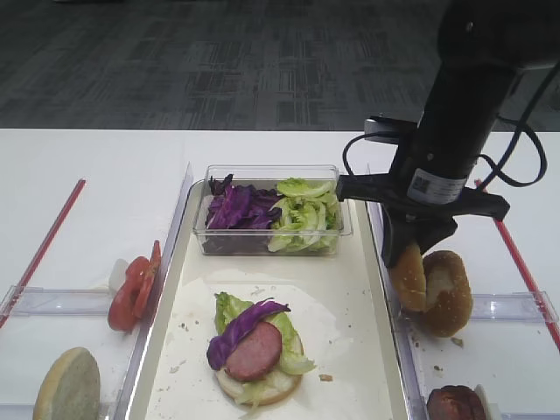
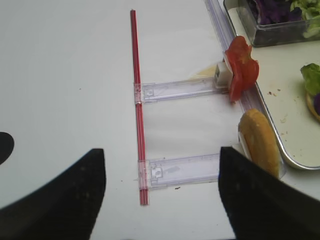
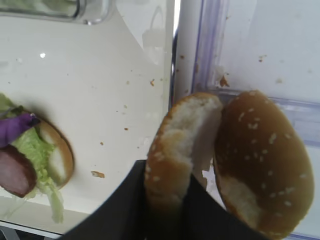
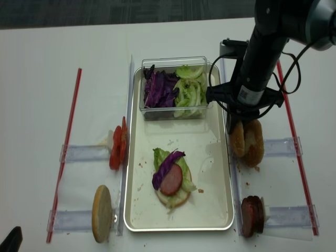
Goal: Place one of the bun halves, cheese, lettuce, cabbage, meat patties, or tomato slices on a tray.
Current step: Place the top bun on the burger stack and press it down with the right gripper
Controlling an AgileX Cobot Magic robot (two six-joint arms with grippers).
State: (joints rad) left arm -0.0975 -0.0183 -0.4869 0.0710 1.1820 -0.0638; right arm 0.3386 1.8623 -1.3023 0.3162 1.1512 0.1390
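Clamped upright in my right claw [image 3: 167, 212], the speckled bun top [image 3: 172, 155] stands at the tray's [image 1: 382, 262] right rim, touching the torn bun [image 3: 262, 165] beside it. Risk: thin edge grip; the bun may slip, or drag its neighbour. My left claw [image 2: 160, 192] stands open, holding nothing.

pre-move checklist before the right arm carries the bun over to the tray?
1. Right pincer shut on a bun half: ok, the fingers clamp its upper edge.
2. Neighbouring sesame bun top clear of the held one: not ok, they lean together at the top and it may drag along.
3. Drop spot on the tray: ok, bare liner lies to the right of the stacked burger.
4. Salad box out of the path: ok, it sits at the tray's far end.
5. Left pincer out of the way: ok, open over the table on the left, holding nothing.
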